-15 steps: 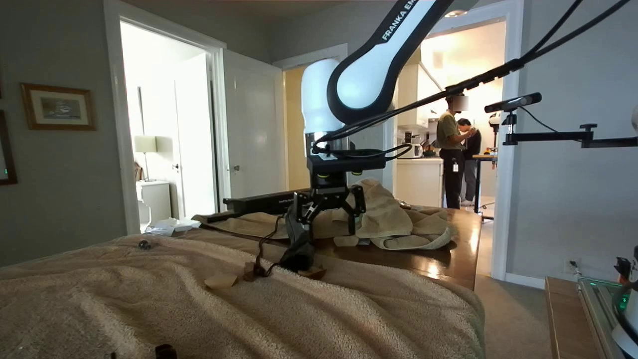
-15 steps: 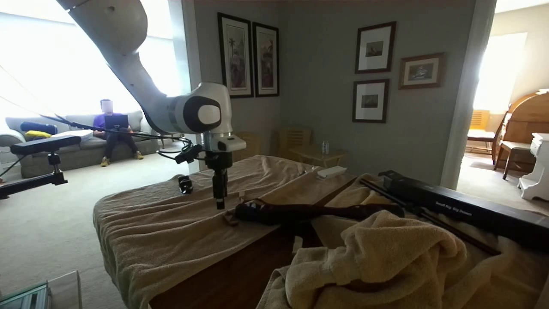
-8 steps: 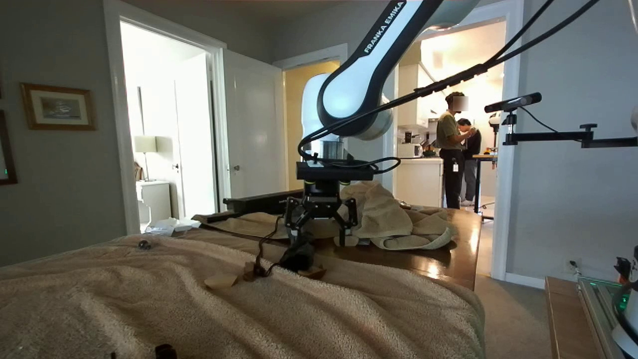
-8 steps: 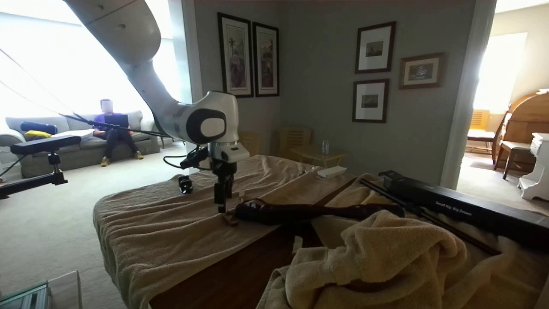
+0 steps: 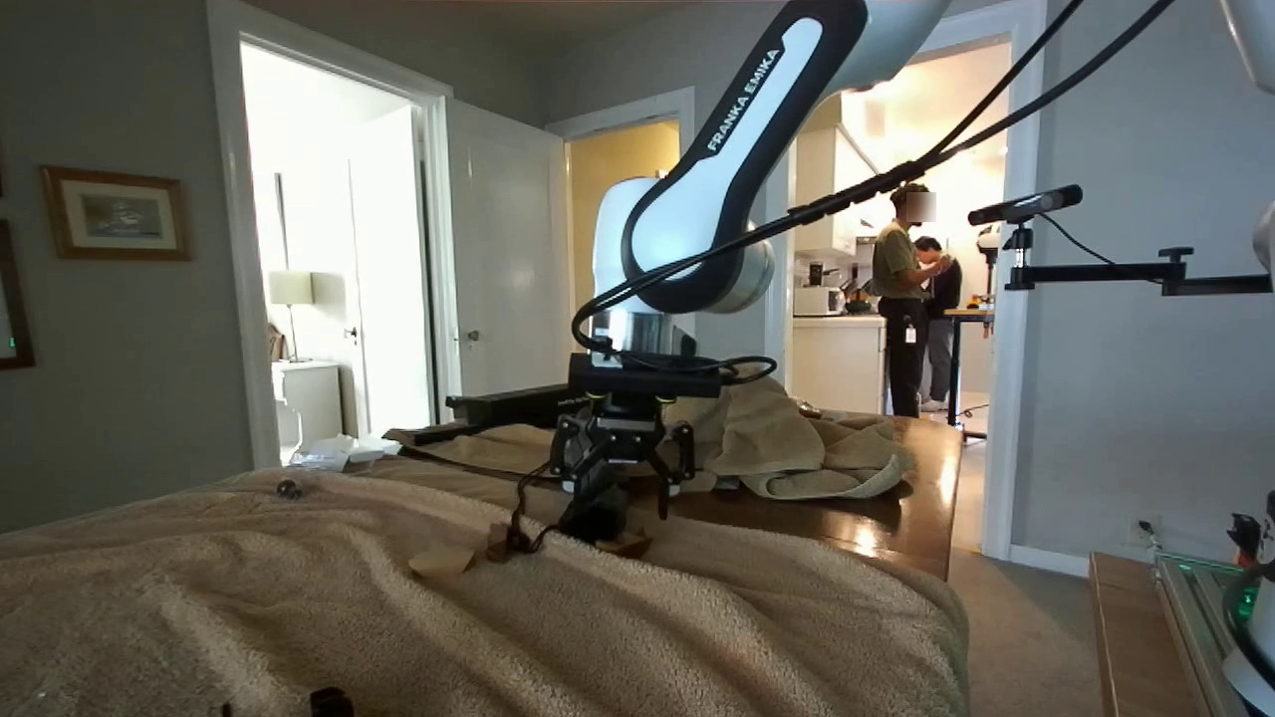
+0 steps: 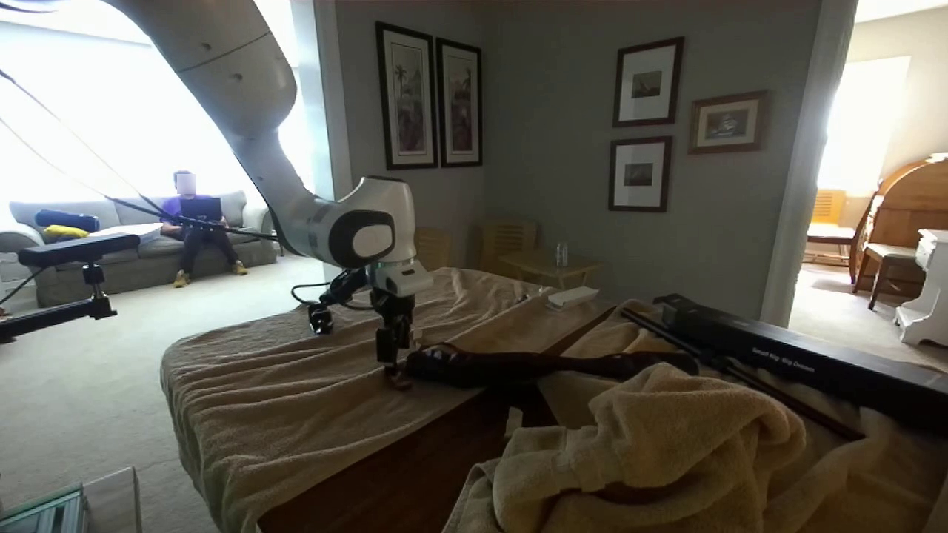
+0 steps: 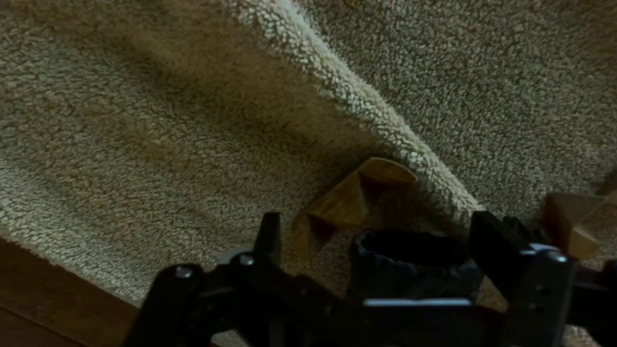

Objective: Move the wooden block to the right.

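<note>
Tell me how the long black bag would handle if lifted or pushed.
The bag would probably flop, since its open end looks thin and puckered in the wrist view. It seems unlikely to roll, its outline being long and uneven. The loose cord by its open end might trail or snag.

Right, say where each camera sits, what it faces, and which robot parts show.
An exterior view: near the blanket, facing a white door and crumpled towel; arm and gripper show.
An exterior view: near the towel, facing framed pictures and a sofa; arm and gripper show.
Wrist view: wrist-mounted, facing down at the blanket and a brown piece; gripper fingers show.
Both exterior views share arm, gripper, blanket, towel.
</note>
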{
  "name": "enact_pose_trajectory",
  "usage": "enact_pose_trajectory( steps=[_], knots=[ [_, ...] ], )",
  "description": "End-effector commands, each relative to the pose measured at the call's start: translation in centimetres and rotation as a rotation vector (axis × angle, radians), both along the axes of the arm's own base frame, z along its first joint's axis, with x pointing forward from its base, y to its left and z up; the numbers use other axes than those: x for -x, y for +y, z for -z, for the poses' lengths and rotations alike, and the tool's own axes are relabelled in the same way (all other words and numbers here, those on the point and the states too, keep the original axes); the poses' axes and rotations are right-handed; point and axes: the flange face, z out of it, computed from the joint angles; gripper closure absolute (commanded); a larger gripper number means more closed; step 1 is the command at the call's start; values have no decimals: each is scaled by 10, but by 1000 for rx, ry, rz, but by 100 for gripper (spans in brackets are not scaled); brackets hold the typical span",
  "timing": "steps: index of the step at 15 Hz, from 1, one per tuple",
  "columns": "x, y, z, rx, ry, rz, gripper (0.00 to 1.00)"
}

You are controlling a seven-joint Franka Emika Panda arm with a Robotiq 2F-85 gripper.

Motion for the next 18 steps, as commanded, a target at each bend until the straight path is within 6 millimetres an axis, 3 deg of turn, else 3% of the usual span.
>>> enact_pose_trajectory(
  steps=[1, 11, 12, 18],
  knots=[
    [-12, 8, 13, -5, -11, 38, 0],
    [-14, 8, 33, -18, 43, 60, 0],
    [-13, 8, 35, -18, 46, 64, 18],
    [-14, 8, 41, -27, 58, 75, 60]
  ],
)
